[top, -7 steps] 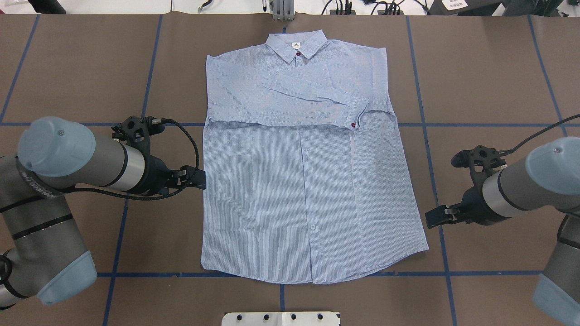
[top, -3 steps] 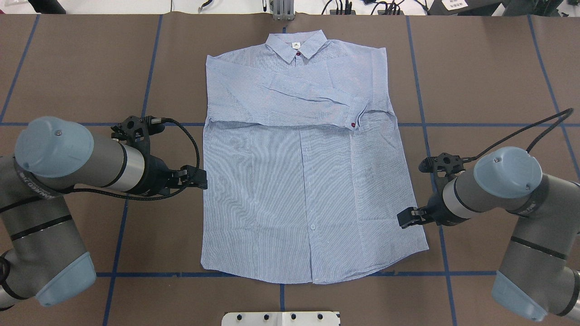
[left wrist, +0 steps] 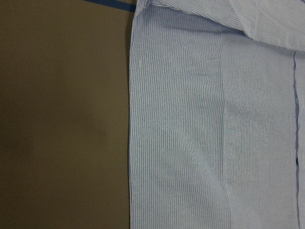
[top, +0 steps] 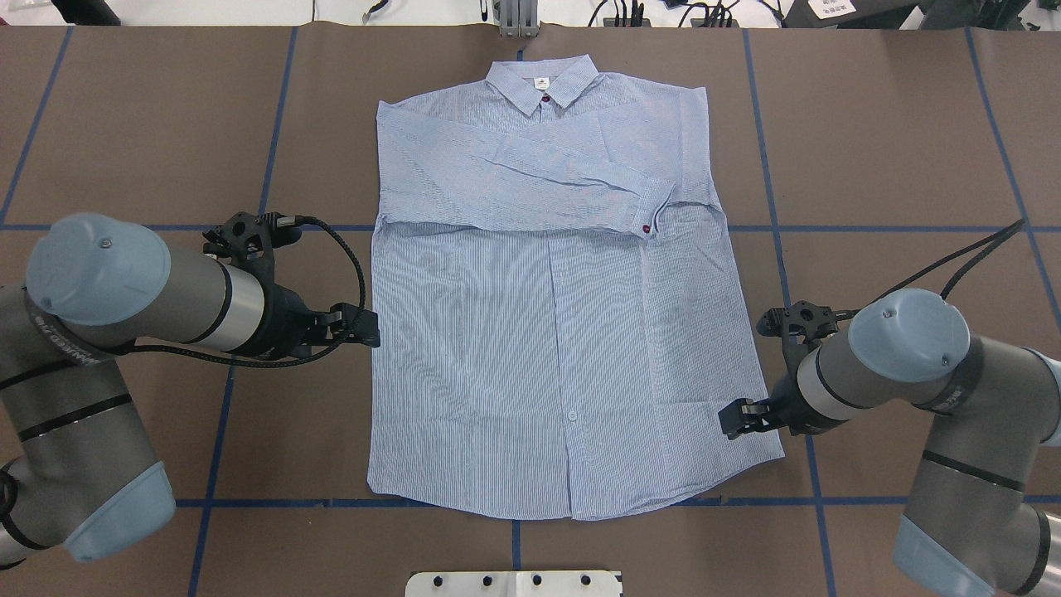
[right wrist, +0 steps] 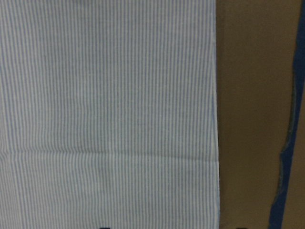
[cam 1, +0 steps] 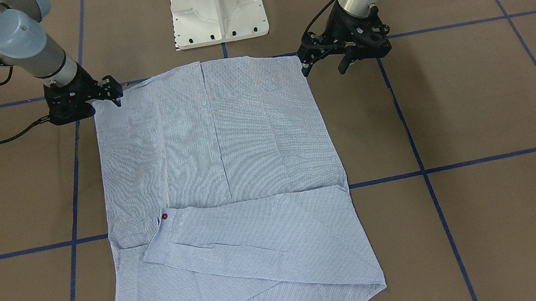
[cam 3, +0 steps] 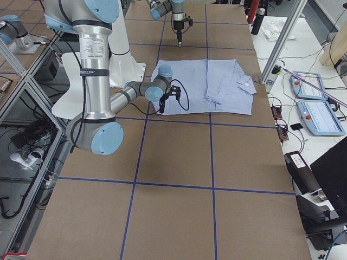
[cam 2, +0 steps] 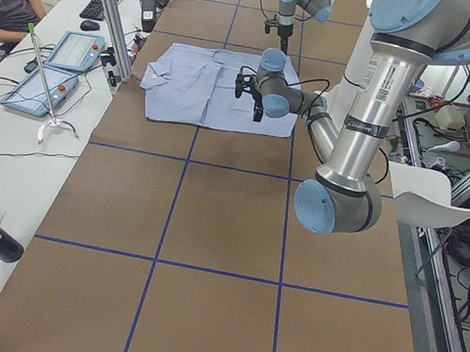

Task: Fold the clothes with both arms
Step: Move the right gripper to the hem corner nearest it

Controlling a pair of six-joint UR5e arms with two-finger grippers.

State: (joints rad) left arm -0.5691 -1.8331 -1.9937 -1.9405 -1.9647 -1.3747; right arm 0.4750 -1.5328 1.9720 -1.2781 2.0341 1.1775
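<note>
The light blue striped shirt (top: 547,332) lies flat, front up, with its collar at the far side and one sleeve folded across the chest. The front-facing view shows it (cam 1: 219,153) with the hem nearest the robot. My left gripper (top: 370,327) hovers at the shirt's left side edge around mid-height, and its fingers (cam 1: 306,69) stand apart, open and empty. My right gripper (top: 728,419) is over the right side edge near the hem corner, open, holding nothing. Both wrist views show only cloth (left wrist: 214,119) (right wrist: 109,95) meeting the brown table.
Blue tape lines (top: 779,249) grid the brown table cover. The white pedestal base (cam 1: 217,6) stands just behind the hem. In the side views, control tablets (cam 2: 56,70) and a seated person (cam 2: 5,0) are past the collar end of the table.
My right arm swung in from the right and toward the hem, bringing its gripper from beside the shirt onto its right edge. The left arm barely moved.
</note>
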